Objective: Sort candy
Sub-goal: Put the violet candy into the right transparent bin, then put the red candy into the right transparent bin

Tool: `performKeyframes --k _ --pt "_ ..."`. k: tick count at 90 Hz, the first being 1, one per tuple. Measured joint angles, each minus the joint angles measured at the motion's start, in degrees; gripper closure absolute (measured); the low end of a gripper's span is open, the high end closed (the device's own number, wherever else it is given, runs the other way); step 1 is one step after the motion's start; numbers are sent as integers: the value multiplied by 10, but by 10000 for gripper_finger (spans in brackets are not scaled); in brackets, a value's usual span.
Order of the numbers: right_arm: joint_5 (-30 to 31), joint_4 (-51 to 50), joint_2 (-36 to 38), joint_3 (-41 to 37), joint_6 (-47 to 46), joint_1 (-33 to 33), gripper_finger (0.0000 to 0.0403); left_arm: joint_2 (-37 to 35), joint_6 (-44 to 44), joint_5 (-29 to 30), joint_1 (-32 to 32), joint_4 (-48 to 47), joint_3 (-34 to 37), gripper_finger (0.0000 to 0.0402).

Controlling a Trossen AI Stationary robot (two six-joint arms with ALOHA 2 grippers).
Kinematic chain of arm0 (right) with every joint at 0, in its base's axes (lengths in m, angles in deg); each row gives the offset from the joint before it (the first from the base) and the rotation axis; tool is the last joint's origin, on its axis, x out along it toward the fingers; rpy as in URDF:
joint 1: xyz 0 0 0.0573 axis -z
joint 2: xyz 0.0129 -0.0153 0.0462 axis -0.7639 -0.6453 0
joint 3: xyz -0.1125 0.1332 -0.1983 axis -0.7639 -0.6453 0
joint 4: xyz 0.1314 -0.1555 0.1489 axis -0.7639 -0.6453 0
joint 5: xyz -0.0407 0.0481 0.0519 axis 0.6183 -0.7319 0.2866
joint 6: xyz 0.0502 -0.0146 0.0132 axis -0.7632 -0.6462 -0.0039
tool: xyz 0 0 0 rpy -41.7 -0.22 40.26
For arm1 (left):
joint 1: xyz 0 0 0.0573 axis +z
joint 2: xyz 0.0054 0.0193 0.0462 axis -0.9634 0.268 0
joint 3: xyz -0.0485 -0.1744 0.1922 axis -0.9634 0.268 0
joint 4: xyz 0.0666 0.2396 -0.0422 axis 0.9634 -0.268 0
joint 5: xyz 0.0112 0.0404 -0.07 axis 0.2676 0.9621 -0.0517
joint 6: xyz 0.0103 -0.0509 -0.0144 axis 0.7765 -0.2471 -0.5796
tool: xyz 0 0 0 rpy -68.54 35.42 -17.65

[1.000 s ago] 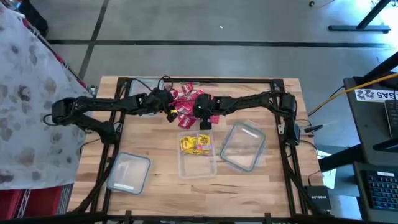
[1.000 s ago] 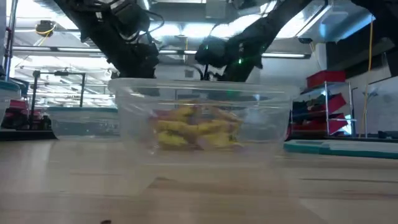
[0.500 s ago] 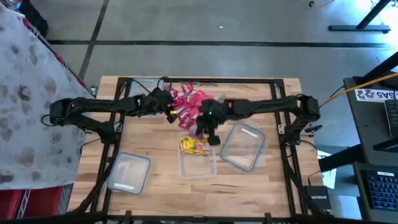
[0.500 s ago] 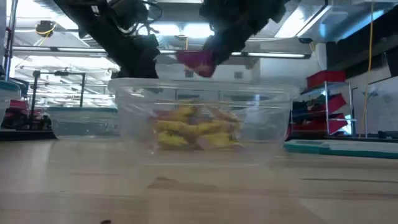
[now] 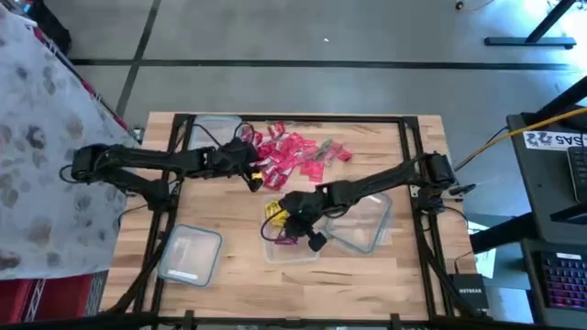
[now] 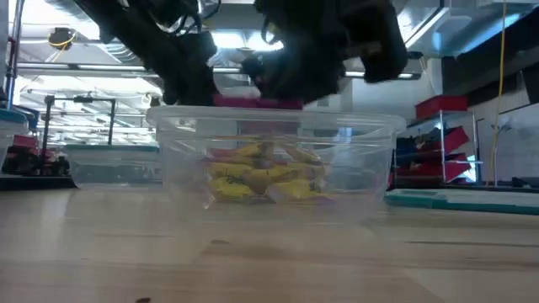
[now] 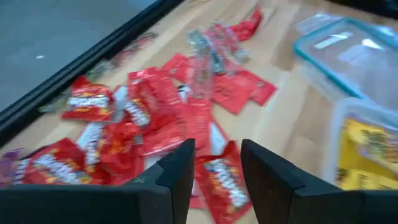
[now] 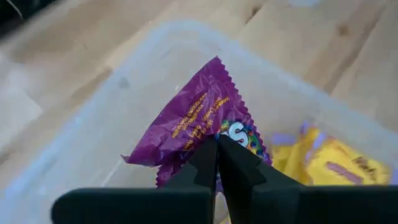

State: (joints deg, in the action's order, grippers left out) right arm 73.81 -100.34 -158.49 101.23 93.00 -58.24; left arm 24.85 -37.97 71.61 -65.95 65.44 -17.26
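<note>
A heap of red candy [image 5: 292,151] lies on the far middle of the table, with a few silvery pieces [image 7: 205,50] among it. My left gripper [image 5: 251,176] stands open at the heap's near left edge, a red piece [image 7: 219,180] showing between its fingertips [image 7: 214,163]. Yellow candy [image 5: 280,213] lies in the middle clear tub [image 5: 303,249]. My right gripper [image 5: 292,234] is over that tub, shut on a purple candy [image 8: 199,121], which shows just above the tub's rim in the low view [image 6: 257,102]. My right gripper pinches the purple candy between its two fingertips [image 8: 235,163] at one edge of the flat wrapper [image 8: 217,134]. The fingers slant down from above. The wrapper is lifted clear, sticking out beyond the fingertips over the tub's inside, beside the yellow pieces [image 8: 339,165].
A clear lid with a teal rim lies flat right of the middle tub, a second clear tub [image 5: 359,218] stands at the near left, and another [image 5: 216,126] at the far left by the heap. The table's dark frame [image 5: 410,165] runs along its sides.
My right gripper has left the red heap and gone toward the table's near edge and down, carrying the purple candy clear of the table to a place over the middle tub. The left gripper has stayed by the heap.
</note>
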Motion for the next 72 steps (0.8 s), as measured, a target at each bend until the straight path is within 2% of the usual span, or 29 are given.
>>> performKeyframes --k 30,47,60,72 --pt "14 36 -44 0 118 1 393 0 -10 0 -53 5 0 286" --pt "44 62 -46 2 163 1 332 0 -20 0 -65 3 0 286" --pt "107 110 -46 2 170 1 278 0 -20 0 -71 3 0 286" --pt "159 100 -40 13 161 -10 254 0 -20 0 -74 0 0 286"
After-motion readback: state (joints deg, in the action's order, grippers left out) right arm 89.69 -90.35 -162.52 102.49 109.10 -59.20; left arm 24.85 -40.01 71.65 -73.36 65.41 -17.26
